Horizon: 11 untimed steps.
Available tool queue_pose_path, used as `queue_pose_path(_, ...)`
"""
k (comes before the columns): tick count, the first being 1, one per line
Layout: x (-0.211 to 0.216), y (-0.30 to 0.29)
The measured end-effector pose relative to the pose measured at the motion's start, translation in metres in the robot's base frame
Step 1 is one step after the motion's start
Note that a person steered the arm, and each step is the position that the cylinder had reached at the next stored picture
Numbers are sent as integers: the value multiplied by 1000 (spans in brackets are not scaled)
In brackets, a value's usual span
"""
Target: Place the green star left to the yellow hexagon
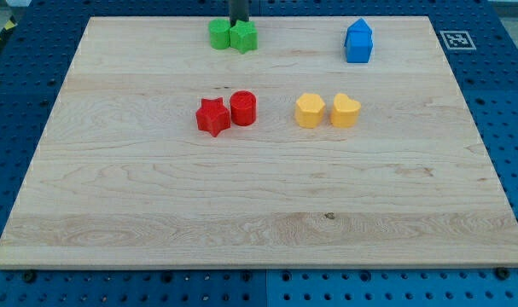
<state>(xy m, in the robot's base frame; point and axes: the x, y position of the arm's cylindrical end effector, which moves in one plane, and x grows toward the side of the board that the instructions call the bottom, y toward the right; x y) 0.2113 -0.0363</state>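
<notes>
The green star (pixel 244 37) sits near the board's top edge, touching a round green block (pixel 220 34) on its left. My tip (pixel 239 24) is right at the star's top side, between the two green blocks, and looks to be touching the star. The yellow hexagon (pixel 309 111) lies at mid-board, below and to the right of the star. A yellow heart (pixel 345 111) sits against the hexagon's right side.
A red star (pixel 212 117) and a red cylinder (pixel 243 108) sit together left of the hexagon. Two blue blocks (pixel 358 42) stand together at the top right. The wooden board (pixel 259 222) lies on a blue pegboard table.
</notes>
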Motion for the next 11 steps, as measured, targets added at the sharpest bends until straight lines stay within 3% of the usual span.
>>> queue_pose_path(4,59,17)
queue_pose_path(7,59,-13)
queue_pose_path(9,95,-12)
queue_pose_path(11,101,-50)
